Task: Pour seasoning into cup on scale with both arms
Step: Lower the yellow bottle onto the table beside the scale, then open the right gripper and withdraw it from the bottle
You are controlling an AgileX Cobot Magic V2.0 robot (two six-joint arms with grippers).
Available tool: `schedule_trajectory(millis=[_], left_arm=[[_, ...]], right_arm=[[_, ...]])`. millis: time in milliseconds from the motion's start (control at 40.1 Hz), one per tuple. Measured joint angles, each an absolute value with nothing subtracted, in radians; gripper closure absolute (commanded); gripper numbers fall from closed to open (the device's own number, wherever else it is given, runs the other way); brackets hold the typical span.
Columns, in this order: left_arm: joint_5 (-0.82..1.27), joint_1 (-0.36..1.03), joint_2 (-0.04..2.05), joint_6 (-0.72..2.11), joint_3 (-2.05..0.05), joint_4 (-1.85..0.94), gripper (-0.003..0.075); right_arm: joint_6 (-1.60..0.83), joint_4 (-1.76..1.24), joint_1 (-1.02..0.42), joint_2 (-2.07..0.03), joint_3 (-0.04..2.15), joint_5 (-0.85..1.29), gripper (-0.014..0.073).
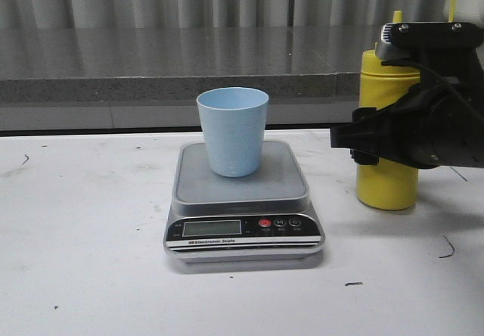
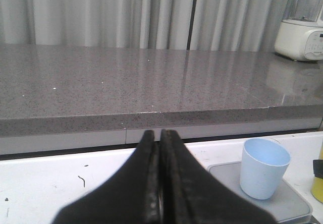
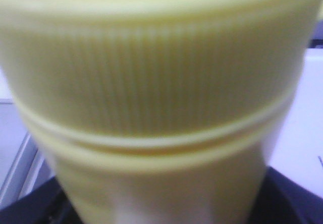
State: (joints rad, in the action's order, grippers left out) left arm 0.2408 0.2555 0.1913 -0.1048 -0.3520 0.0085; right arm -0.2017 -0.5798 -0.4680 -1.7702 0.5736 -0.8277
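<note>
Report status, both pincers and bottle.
Left pincer shut, empty. Right pincer around tall yellow plastic squeeze bottle, grip unclear. Light blue plastic cup on silver scale. Path clear.

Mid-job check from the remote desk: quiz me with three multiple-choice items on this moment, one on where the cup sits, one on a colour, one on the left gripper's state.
1. Where is the cup?
A. On the scale's platform
B. On the bare table beside the scale
C. Held in the right gripper

2. What colour is the seasoning bottle?
A. Red
B. Yellow
C. Green

3. How do the left gripper's fingers stand?
A. Spread wide around the cup
B. Clamped on the bottle
C. Pressed together, holding nothing

Key:
1 A: the front view shows the cup upright on the scale, on its steel platform.
2 B: the bottle is yellow in the front view, and its ribbed cap fills the right wrist view.
3 C: the left wrist view shows both fingers touching, nothing between them, the cup off to one side.
</note>
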Motion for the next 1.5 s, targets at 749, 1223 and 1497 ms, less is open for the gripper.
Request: schedule_trajectory(millis=[749,1223,1497], left_arm=[[0.241,0.256,0.191,-0.105,-0.352,0.008,0.0740],[0.241,0.256,0.191,-0.105,-0.352,0.008,0.0740],[0.241,0.256,0.191,-0.105,-0.352,0.008,0.0740]], right_arm=[[-0.202,-0.583,-0.493,-1.689,0.499,-0.866,-0.0001],[-0.202,-0.590,-0.598,-1.401,0.244,-1.004,0.0002],[-0.235,-0.655,-0.599,-1.179,0.192,-0.912,0.0042]])
